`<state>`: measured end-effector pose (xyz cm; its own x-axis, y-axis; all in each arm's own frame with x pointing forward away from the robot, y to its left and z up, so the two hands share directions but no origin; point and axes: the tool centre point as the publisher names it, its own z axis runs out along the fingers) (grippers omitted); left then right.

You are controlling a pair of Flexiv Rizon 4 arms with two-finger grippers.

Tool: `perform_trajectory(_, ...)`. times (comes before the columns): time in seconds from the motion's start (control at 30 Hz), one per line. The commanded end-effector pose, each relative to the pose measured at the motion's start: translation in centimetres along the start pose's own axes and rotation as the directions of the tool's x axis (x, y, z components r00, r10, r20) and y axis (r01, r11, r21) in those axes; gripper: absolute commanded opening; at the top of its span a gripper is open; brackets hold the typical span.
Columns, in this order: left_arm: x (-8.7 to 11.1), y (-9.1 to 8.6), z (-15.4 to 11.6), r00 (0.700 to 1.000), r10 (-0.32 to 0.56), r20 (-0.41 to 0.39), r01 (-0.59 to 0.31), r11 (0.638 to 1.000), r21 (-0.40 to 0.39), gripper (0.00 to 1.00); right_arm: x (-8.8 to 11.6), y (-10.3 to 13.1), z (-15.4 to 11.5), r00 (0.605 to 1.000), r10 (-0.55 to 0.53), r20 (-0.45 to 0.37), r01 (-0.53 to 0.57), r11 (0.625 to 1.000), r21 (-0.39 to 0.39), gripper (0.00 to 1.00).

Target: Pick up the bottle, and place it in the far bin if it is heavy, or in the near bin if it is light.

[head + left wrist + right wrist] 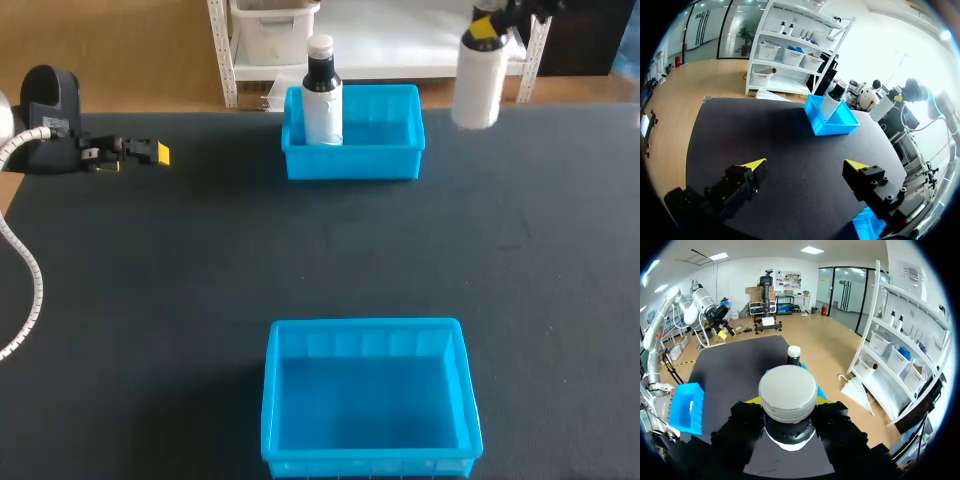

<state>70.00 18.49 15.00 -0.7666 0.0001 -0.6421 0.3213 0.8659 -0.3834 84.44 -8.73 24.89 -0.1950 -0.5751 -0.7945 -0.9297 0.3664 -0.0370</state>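
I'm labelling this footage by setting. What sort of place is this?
Probably a robotics lab test bench: a dark table, the right gripper holding a white bottle, and two matching blue bins set out for sorting, the far bin and the near bin.

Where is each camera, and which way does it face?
Head view: above and behind, looking down on the black table; left gripper and right gripper show.
Left wrist view: along its open gripper toward the far blue plastic bin.
Right wrist view: down past its held white plastic bottle.
Both wrist views share the bin's black-necked bottle.
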Motion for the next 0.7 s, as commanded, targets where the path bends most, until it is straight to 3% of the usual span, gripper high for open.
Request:
perform_trajectory(0.03, 0.0, 0.0, 0.0, 1.000, 0.000, 0.000, 0.000, 1.000, 0.000, 1.00, -1.6, -2.5, 2.0, 1.000, -0.014, -0.005, 0.014, 0.997, -0.075, 0.00)
perform_trajectory(0.7, 0.0, 0.0, 0.0, 1.000, 0.000, 0.000, 0.000, 1.000, 0.000, 1.00, -4.7, -4.1, 8.7, 0.997, -0.064, 0.039, 0.071, 0.978, -0.195, 0.00)
